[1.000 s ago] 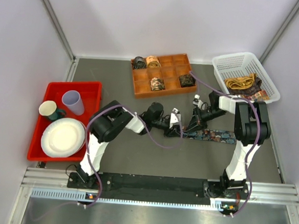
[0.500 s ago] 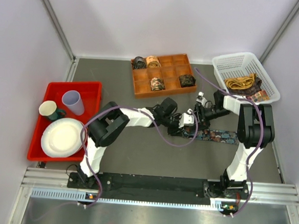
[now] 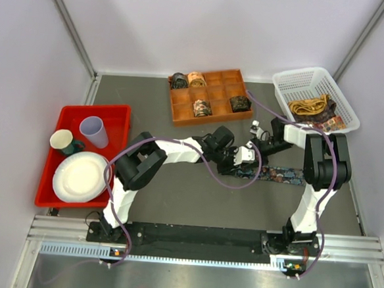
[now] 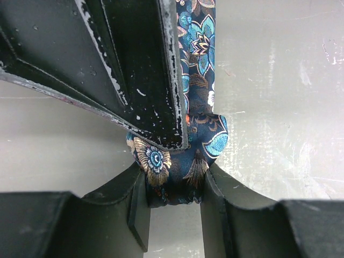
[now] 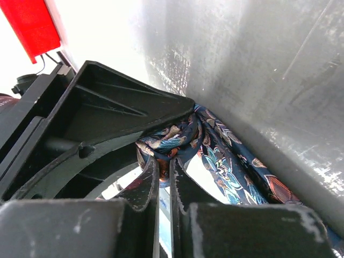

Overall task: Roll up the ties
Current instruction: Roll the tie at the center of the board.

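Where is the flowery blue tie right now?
Top view: the tie lies on the table right of centre, its end pinched by the left hand and right hand.

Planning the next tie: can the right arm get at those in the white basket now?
Likely yes: the white basket sits open-topped close beside that arm, but the right gripper must first release the floral tie.
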`<state>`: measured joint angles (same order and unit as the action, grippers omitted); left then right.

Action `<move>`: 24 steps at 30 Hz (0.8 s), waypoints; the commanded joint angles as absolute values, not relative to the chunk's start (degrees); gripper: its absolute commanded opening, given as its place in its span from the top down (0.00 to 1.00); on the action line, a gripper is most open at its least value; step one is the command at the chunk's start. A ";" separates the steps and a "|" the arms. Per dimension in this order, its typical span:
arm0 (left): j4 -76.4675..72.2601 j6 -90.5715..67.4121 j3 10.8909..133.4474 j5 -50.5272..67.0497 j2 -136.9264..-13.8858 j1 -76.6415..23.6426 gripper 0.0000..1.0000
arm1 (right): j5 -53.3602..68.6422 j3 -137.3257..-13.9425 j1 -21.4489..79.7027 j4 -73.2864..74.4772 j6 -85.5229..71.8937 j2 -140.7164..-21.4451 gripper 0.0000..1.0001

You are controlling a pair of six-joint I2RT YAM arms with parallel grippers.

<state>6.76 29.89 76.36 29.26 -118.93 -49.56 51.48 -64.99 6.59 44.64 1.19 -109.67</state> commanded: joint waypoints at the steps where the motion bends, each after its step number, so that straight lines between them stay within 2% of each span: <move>1: 21.09 30.59 72.95 23.45 -126.56 -49.40 0.62 | 44.83 -64.25 7.65 41.84 2.20 -112.50 1.00; 2: 20.66 30.50 72.86 24.95 -126.65 -49.22 0.53 | 43.87 -64.25 7.73 41.75 2.20 -112.50 1.00; 5: 12.24 29.01 68.13 32.06 -124.81 -47.38 0.41 | 41.93 -63.90 7.56 41.14 2.20 -112.50 1.00; 6: 5.95 28.22 66.64 33.56 -123.41 -46.85 0.33 | 41.49 -63.90 7.47 41.05 2.20 -112.50 1.00; 9: -5.06 24.98 61.01 40.06 -121.82 -44.83 0.20 | 40.96 -63.98 7.29 40.61 2.29 -112.59 1.00; 12: -21.31 18.41 56.35 47.36 -122.86 -42.20 0.16 | 42.71 -64.42 7.03 40.95 3.08 -113.64 1.00; 13: -31.62 16.19 54.25 48.68 -123.57 -41.23 0.15 | 42.89 -64.68 6.86 41.04 3.08 -113.82 1.00; 17: -52.30 6.10 51.51 52.46 -127.61 -40.78 0.15 | 42.72 -65.04 6.33 41.31 3.34 -114.61 1.00; 20: -63.15 0.29 51.59 54.05 -131.82 -40.87 0.18 | 41.58 -65.21 6.33 41.66 3.08 -115.13 1.00; 24: -67.58 -2.37 51.68 53.35 -135.17 -40.87 0.22 | 39.91 -65.92 6.33 42.27 2.90 -116.36 1.00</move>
